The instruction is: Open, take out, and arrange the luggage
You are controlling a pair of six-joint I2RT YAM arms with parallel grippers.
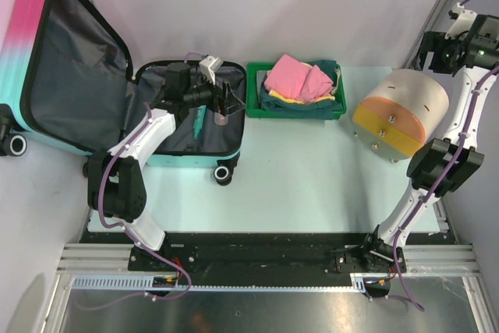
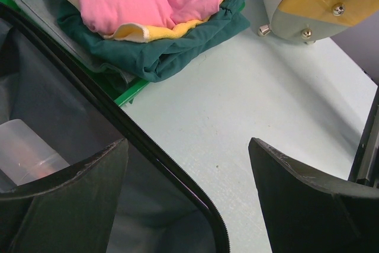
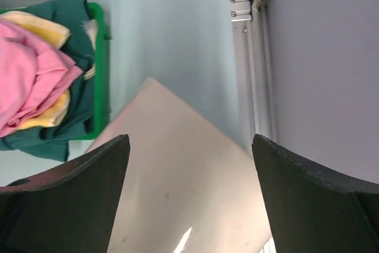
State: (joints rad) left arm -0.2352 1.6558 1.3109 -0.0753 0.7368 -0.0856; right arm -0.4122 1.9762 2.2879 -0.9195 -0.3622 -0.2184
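The luggage (image 1: 74, 76) lies open at the far left of the table (image 1: 312, 185). Its pink-to-teal lid leans back towards the left edge with the dark grey lining showing. The lower half lies flat beside it, lining up. A slim teal item (image 1: 199, 122) and a clear plastic container (image 2: 29, 149) rest inside that lower half.

The left arm reaches over the open half, and the left gripper (image 2: 186, 145) hangs at its right-hand edge. Its fingers (image 2: 89, 176) stand wide apart, one over the lining near the clear container and the other over bare table. The black zipper rim runs between them, and they hold nothing.

Just right of the luggage sits a green tray (image 1: 296, 115) stacked with folded clothes (image 1: 300, 79): pink on top, then yellow, over dark green and grey. Further right, near the table's right edge, a rounded white cabinet (image 1: 401, 107) with orange, yellow and grey drawers stands upright, small metal studs on the drawer fronts.

The right arm stands tall at the far right corner. The right gripper (image 3: 189, 140) is raised above the cabinet's white side, fingers spread wide with nothing between them.
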